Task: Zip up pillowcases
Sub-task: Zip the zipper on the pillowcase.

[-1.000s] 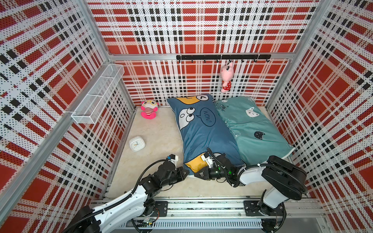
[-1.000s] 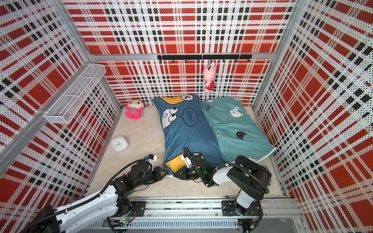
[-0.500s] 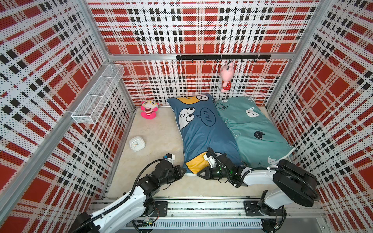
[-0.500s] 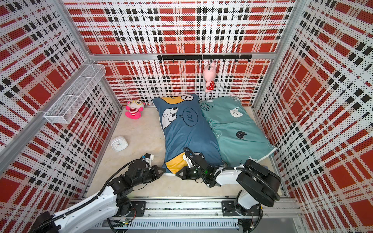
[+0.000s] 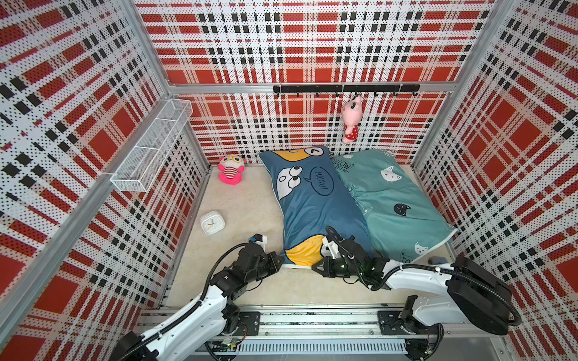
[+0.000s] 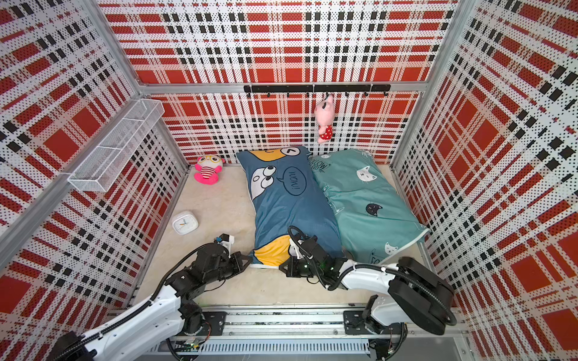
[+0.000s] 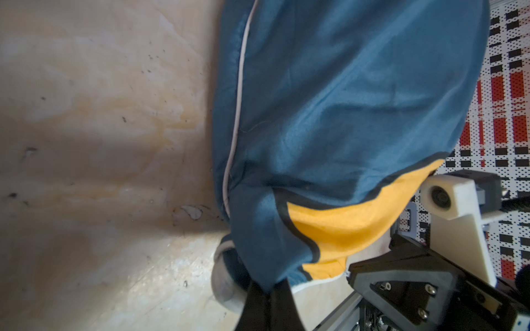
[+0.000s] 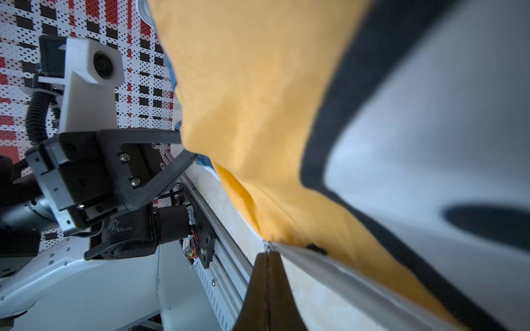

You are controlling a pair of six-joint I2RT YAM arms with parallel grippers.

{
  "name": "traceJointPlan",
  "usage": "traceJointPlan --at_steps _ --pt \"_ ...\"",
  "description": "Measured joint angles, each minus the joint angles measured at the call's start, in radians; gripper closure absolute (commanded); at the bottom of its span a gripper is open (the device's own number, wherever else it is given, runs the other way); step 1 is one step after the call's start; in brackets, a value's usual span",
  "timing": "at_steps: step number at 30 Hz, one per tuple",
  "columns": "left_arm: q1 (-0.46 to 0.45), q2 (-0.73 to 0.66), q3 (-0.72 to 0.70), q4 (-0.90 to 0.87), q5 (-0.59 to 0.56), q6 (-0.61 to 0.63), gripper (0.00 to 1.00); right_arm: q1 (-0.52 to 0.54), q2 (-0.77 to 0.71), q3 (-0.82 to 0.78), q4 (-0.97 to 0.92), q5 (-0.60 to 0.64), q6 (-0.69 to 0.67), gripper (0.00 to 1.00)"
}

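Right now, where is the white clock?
In both top views the clock lies on the floor by the left wall, between the plush and the left gripper.

Soft matt cloth on dark blue pillowcase point(image 5: 316, 215) and teal pillowcase point(image 5: 397, 193); scuffed, stained matt floor point(image 5: 247, 203); white metal mesh basket point(image 5: 150, 147)

A beige surface point(image 5: 250, 200) is seen in both top views; in the left wrist view it is shown mottled with yellowish stains and dark specks. Four things are laid directly on it. A dark blue pillowcase point(image 5: 312, 206) is stretched lengthwise down the middle. A teal pillowcase point(image 5: 394, 193) is set on the right, and the two are pressed together along their long sides. A pink plush toy point(image 5: 231, 170) is seated upright in the far left corner. A white clock point(image 5: 212, 222) is laid face up near the left wall, well apart from the toy.
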Motion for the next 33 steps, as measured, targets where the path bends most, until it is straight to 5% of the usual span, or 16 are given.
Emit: traceJointPlan --at_steps 15,33 --pt "0.174 -0.005 0.022 -0.050 -0.039 0.058 1.00 -0.008 -0.116 0.064 -0.304 0.126 -0.060 1.00" --pt "0.393 0.164 0.187 -0.075 -0.075 0.243 1.00 -0.127 -0.261 0.092 -0.616 0.227 -0.164 1.00"
